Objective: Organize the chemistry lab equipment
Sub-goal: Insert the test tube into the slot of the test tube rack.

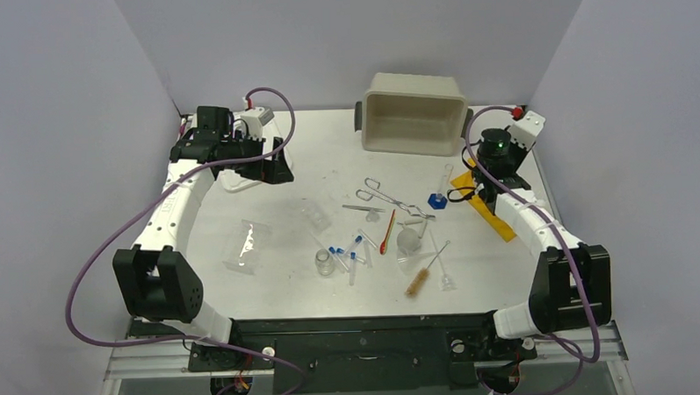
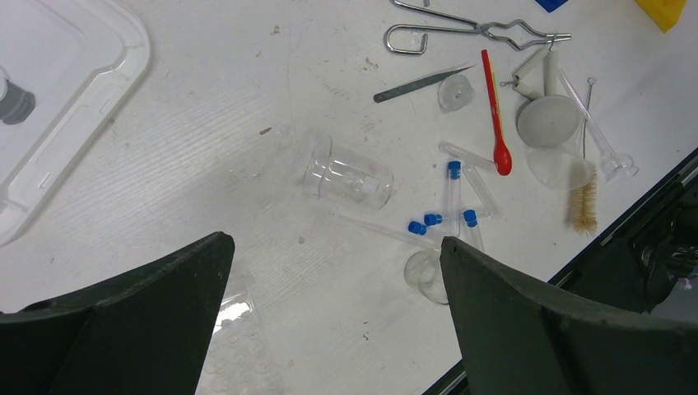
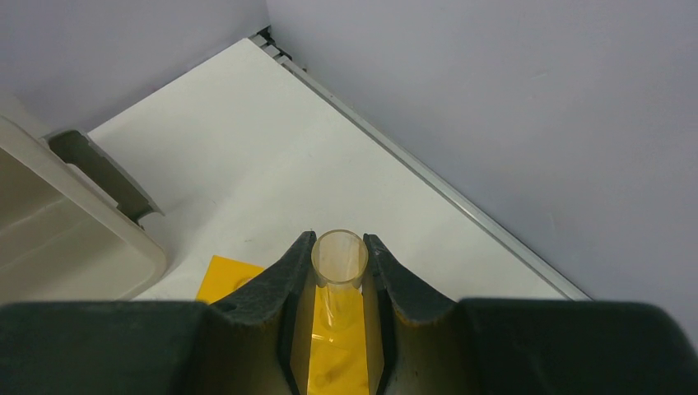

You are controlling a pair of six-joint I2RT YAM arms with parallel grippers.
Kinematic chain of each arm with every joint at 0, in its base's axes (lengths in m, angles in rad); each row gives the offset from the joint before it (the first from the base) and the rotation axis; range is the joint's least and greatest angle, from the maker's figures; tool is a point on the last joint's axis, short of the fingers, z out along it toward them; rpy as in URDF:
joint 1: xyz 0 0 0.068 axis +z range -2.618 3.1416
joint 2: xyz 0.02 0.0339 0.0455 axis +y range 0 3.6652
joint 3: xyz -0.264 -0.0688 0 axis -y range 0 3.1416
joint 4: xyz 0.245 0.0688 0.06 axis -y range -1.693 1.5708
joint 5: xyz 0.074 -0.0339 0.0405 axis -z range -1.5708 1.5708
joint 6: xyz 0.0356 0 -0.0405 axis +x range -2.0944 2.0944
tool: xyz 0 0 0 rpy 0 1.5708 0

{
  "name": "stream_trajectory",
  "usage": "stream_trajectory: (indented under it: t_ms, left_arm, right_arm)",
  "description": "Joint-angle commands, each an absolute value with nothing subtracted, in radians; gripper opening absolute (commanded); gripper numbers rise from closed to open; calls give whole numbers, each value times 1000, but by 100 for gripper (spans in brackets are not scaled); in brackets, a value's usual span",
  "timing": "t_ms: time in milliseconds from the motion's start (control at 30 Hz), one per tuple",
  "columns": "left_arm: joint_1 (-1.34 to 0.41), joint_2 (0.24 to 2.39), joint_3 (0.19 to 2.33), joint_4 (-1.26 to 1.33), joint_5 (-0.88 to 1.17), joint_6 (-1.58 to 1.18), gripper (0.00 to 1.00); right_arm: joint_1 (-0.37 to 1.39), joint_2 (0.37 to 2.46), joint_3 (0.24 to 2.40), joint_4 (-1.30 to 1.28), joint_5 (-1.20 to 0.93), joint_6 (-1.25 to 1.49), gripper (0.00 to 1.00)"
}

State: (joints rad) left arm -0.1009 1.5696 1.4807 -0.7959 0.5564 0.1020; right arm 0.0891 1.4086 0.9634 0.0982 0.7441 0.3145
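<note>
Grips a clear tube upright in the right end effector, over the yellow rack by the desk's right edge. Holds the left end effector wide apart, empty, near the far-left corner. Leaves beaker, blue-capped tubes, forceps and brush scattered mid-desk — likely barely begun.

Bright, even light falls from overhead, leaving only faint, soft shadows on the white table. The top view is sharp. Small glints sit on the beaker. Close to each wrist lens, the left gripper and right gripper look dark and soft-edged, while the rim of the glass tube is crisp.
</note>
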Motion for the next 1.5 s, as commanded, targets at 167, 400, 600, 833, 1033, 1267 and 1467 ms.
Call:
stream_trajectory:
  t_ms: [167, 400, 600, 833, 1033, 1267, 1467]
  left_arm:
    - [-94, 1500, 1449, -726, 533, 135, 97]
    - [-92, 1482, 1443, -721, 511, 167, 97]
    - [-87, 1490, 1444, -726, 503, 177, 97]
    - [-84, 1494, 1441, -723, 503, 180, 97]
    - [-83, 1479, 1436, -726, 508, 176, 97]
    - [-81, 1467, 1495, -805, 495, 202, 96]
    - [-70, 1452, 1543, -933, 507, 219, 97]
  right_arm:
    - [98, 1460, 904, 163, 768, 354, 7]
    - [99, 1477, 900, 154, 770, 407, 16]
    - [109, 1451, 862, 185, 768, 418, 34]
    - [118, 1419, 849, 181, 782, 417, 57]
    - [164, 1372, 887, 126, 785, 399, 67]
    - [234, 1189, 1067, -193, 819, 560, 78]
    - [403, 1097, 1152, -495, 750, 682, 81]
